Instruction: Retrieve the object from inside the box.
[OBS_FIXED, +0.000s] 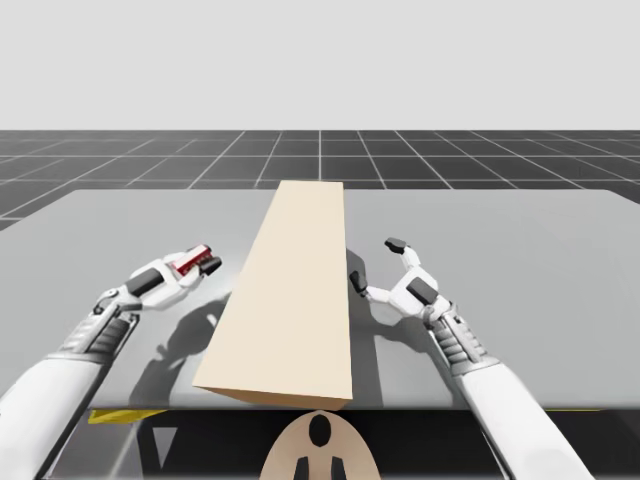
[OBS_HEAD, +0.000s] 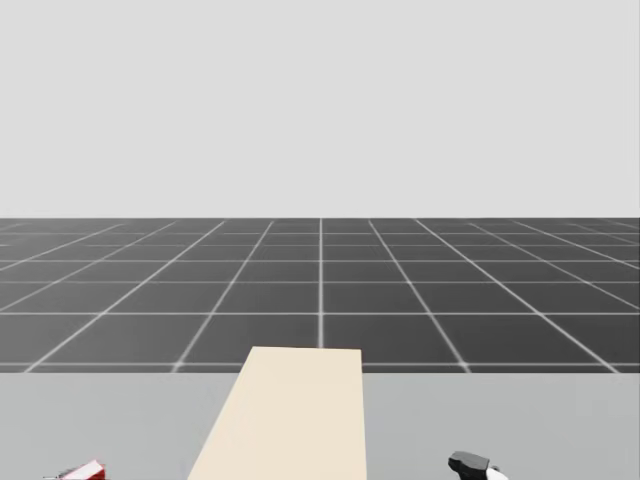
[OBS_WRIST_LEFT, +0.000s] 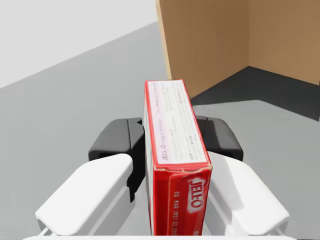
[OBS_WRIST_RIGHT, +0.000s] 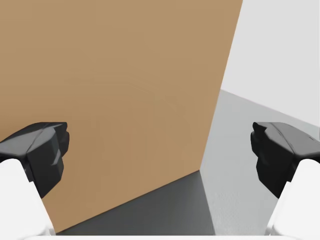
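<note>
On the grey table (OBS_FIXED: 530, 250), a large tan cardboard box (OBS_FIXED: 290, 290) is set at the middle, with a dark gridded floor seen beyond. The small red box (OBS_WRIST_LEFT: 175, 145) is clamped from both sides by the fingers of the left gripper (OBS_FIXED: 208, 264), outside the cardboard box and to its left. The right gripper (OBS_FIXED: 375, 263) is held with fingers spread wide apart, just beside the cardboard box's right wall.

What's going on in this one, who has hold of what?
The left claw is shut on a small red box, holding it over the grey table just beside the big tan box. The object appears to be out of the tan box. The right claw is open and empty, close to the tan box's other side.
</note>
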